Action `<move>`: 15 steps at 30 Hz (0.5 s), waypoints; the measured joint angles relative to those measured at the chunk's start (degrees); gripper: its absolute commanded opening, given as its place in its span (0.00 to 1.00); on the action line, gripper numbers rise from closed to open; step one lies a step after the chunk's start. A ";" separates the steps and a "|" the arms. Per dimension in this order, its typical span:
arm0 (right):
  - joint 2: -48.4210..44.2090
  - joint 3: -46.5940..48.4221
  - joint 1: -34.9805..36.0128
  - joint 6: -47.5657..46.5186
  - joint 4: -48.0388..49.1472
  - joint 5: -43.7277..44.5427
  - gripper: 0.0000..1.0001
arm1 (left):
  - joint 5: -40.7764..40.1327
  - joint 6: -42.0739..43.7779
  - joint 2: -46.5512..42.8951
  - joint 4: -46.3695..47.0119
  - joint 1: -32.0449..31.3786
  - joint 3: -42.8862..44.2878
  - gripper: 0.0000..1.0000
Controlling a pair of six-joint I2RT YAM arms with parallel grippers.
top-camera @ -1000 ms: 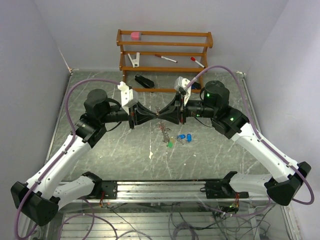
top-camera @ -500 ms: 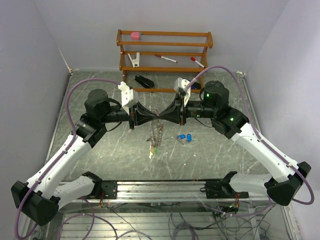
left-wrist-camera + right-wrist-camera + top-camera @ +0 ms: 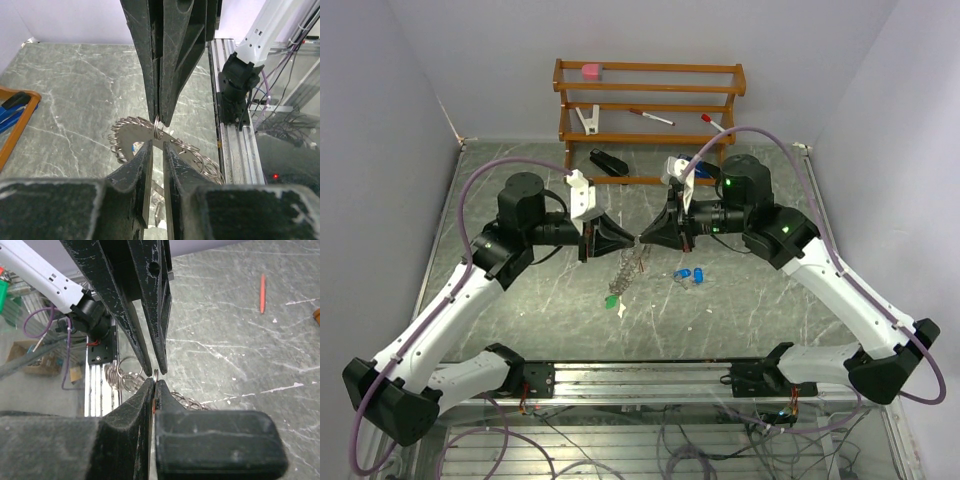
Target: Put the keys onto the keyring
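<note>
Right gripper (image 3: pixel 154 382) pinches the keyring (image 3: pixel 628 268) above mid-table (it dangles toward 7 o'clock), left gripper (image 3: pixel 157 145) narrowly parted just beside it, blue keys (image 3: pixel 690 274) lying at 3 o'clock.

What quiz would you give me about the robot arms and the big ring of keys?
1. Pick one: which arm's fingers pinch the keyring? A) left B) right C) neither
2. True or false: the blue keys lie on the table, not on the ring.
3. Fill in the gap: the left fingers stand slightly ____.

Key:
1. B. The right fingers are shut on the ring, and the rest of it hangs below.
2. True.
3. Open.
</note>
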 measured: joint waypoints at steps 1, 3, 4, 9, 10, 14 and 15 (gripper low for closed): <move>0.31 0.83 0.00 -0.46 -1.20 -0.02 0.00 | 0.22 1.05 0.37 -1.20 0.00 0.59 0.24; 0.79 2.27 0.00 -1.51 -3.48 -0.04 0.00 | 0.63 3.17 1.16 -3.78 0.00 1.81 0.24; 0.79 2.27 0.00 -1.51 -3.48 -0.04 0.00 | 0.81 4.20 1.55 -5.01 0.00 2.38 0.24; 1.75 3.13 0.00 -2.60 -6.34 -0.31 0.00 | 1.07 8.15 3.06 -9.62 0.00 4.48 0.24; 1.97 3.15 0.00 -2.69 -6.69 -0.31 0.00 | 1.09 8.50 3.21 -9.99 0.00 4.68 0.24; 2.95 3.28 0.00 -3.04 -8.52 -0.28 0.00 | 1.33 9.55 4.17 -10.97 0.00 5.66 0.25; 3.04 3.28 0.00 -3.08 -8.61 -0.26 0.00 | 1.55 9.57 4.52 -10.97 0.00 5.86 0.25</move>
